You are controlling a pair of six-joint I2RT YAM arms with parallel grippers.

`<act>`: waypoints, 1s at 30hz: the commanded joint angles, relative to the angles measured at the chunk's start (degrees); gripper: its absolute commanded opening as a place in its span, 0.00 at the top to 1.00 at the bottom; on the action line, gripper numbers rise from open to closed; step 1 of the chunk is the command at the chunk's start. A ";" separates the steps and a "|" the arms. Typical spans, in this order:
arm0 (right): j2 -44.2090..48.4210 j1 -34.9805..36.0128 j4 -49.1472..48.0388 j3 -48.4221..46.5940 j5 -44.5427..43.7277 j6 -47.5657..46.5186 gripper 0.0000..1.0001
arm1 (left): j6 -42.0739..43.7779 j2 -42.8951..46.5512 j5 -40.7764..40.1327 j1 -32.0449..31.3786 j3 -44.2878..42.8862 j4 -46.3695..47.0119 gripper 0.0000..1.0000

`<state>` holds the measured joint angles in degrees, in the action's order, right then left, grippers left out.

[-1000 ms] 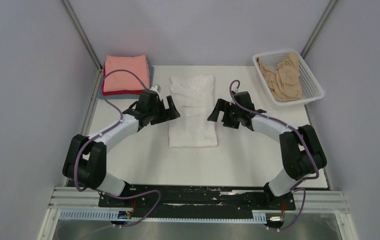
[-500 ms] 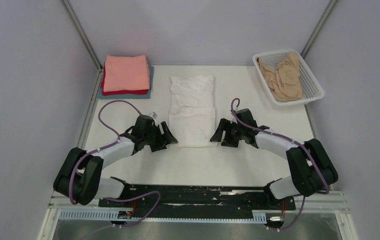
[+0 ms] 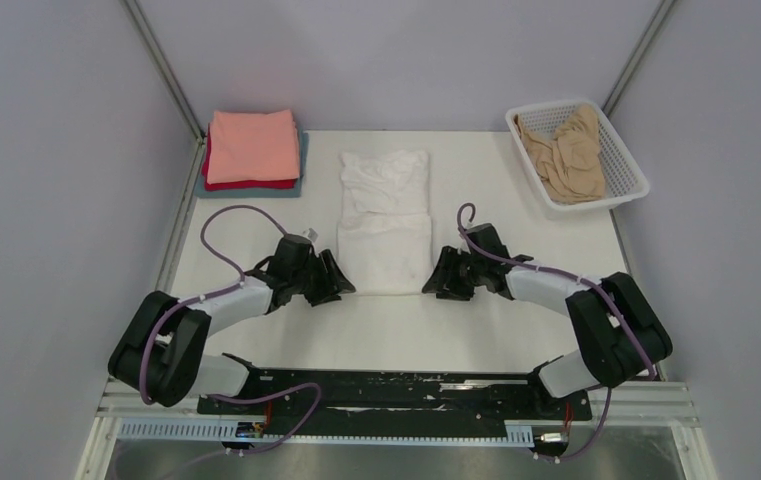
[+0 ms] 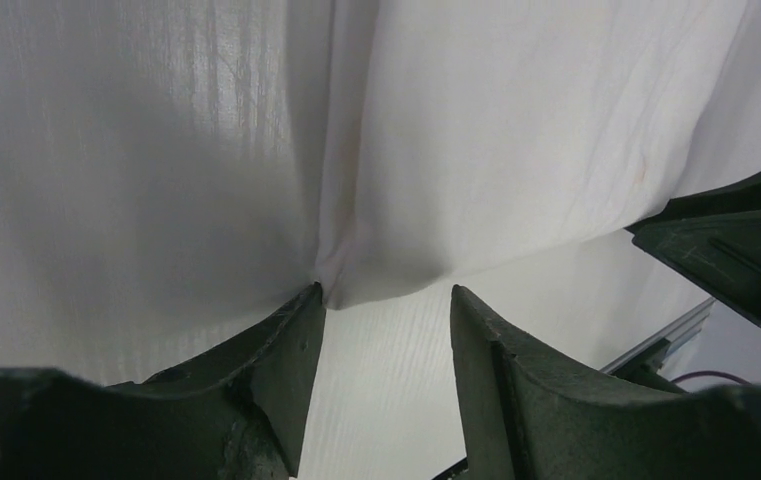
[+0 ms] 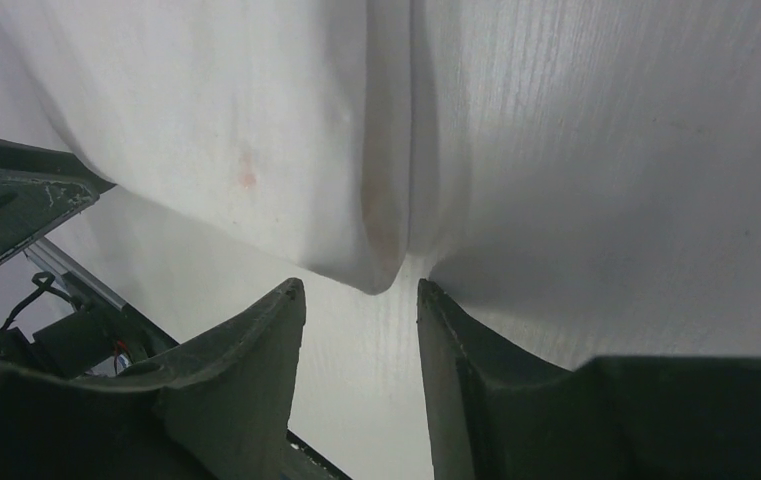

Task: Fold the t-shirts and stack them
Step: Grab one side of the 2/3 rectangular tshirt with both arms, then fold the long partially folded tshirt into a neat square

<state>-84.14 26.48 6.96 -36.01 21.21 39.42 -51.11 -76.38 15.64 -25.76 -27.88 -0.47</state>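
My left gripper has its jaws apart around the near left corner of the white t-shirt. My right gripper is spread the same way at the near right corner. Neither bites cloth yet. I judge I sit low on the table so a finger can slip under the hem on each side and lift it evenly toward the collar.

The shirt lies as a long strip mid-table. At the far left is the stack: salmon-pink shirt over red shirt over grey-blue shirt. At the far right, the mesh basket holds the tan shirt, crumpled and unfolded.
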 commanded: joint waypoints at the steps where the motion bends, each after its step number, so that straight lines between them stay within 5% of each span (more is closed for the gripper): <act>1: -1.72 0.47 -1.94 -0.11 -1.15 0.66 0.56 | -0.11 -3.72 -4.72 -0.30 0.29 -1.28 0.43; 5: -3.34 0.58 -2.86 -0.02 -2.43 0.82 0.64 | -0.23 -7.25 -4.04 -0.31 -0.97 -0.37 0.57; 8: -3.91 0.69 -5.06 0.24 -2.58 0.97 0.73 | 0.28 -8.83 -4.26 -0.34 -1.59 -0.01 0.92; 10: -4.53 0.76 -5.97 0.09 -3.90 0.67 0.74 | 0.39 -9.19 -5.64 -0.32 -1.91 -0.01 1.00; 16: -5.92 0.72 -4.99 -1.45 -6.53 -0.03 0.74 | 1.69 -8.24 -6.57 -0.33 -1.86 0.10 1.00; 20: -6.06 0.75 -5.02 -1.74 -5.96 -0.74 0.86 | 1.73 -6.50 -6.82 -0.31 -0.73 2.03 1.00; 22: -5.33 0.74 -4.54 -1.28 -4.28 -1.66 0.98 | 1.83 -5.04 -6.42 -0.41 0.13 2.42 1.00; 30: 8.53 4.24 3.01 4.19 10.36 -6.44 1.00 | 0.23 11.07 -5.99 -4.52 5.97 -7.40 1.00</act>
<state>-84.51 28.64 4.12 -33.93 23.22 37.23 -51.72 -74.02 12.03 -27.31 -24.49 1.19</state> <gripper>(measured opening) 0.011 0.009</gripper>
